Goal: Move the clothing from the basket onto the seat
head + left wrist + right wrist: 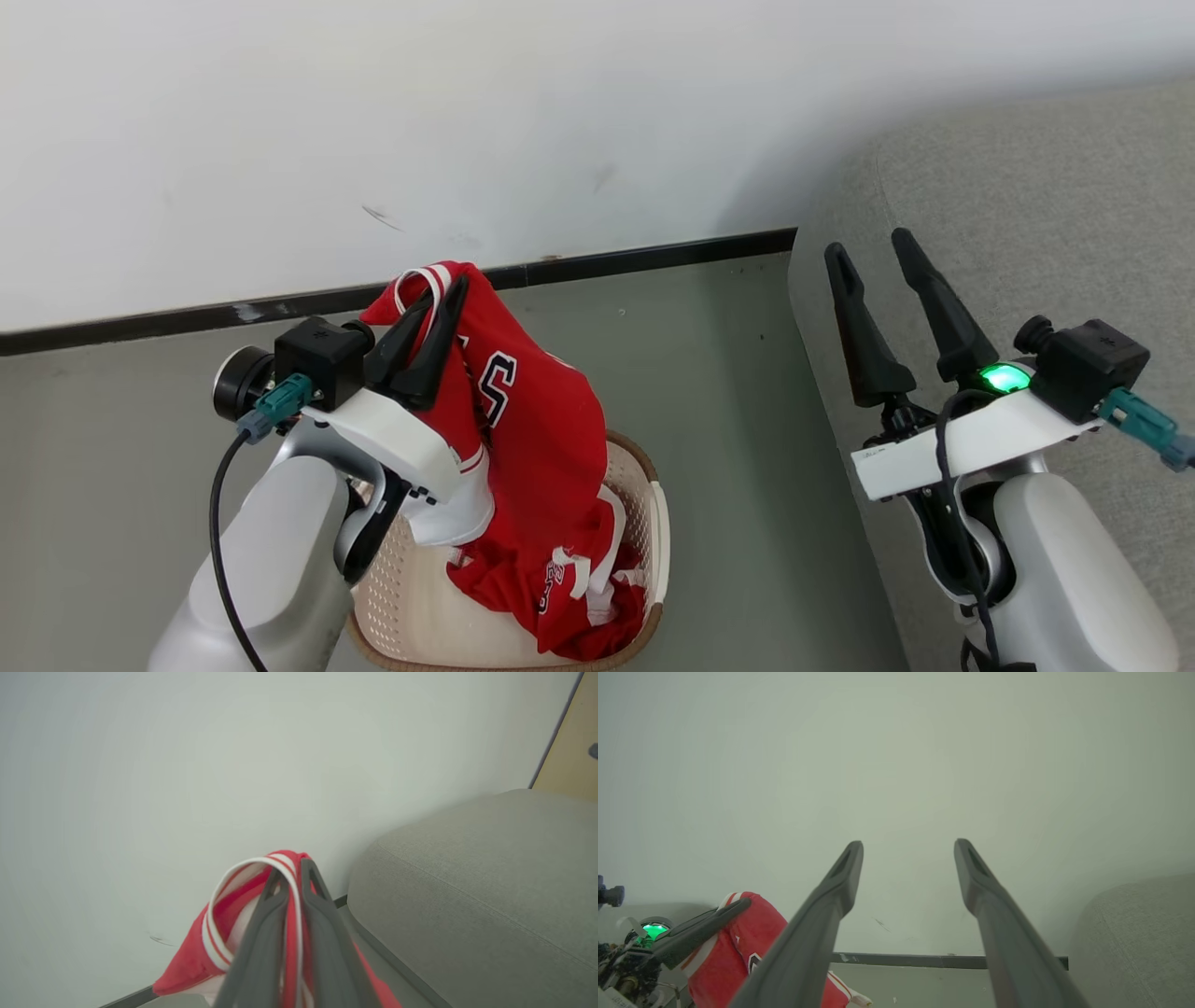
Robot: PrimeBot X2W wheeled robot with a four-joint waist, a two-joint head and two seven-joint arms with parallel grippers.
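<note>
White wall (pixel 467 112) meets a grey-green floor (pixel 709 392) along a dark baseboard (pixel 653 254), and the grey seat (pixel 1027 215) takes up the right side of the head view. On the floor just left of the seat stands the basket (pixel 401 597), partly hidden by the left forearm (pixel 271 551).

The left tool (pixel 446 289) is clamped narrow on the clothing (pixel 541 420), pinching a red-and-white striped edge. In the left wrist view that trim loops over the fingertips. The red fabric hangs from this grip above the basket, and its lower part drapes down inside, where more red cloth with white trim lies bunched against the right-hand wall of the basket. Black-and-white lettering shows on the hanging part.

The right tool (pixel 867 243) hovers at the seat's rounded left edge. Its fingers are spread wide, holding nothing and pointing toward the wall.
</note>
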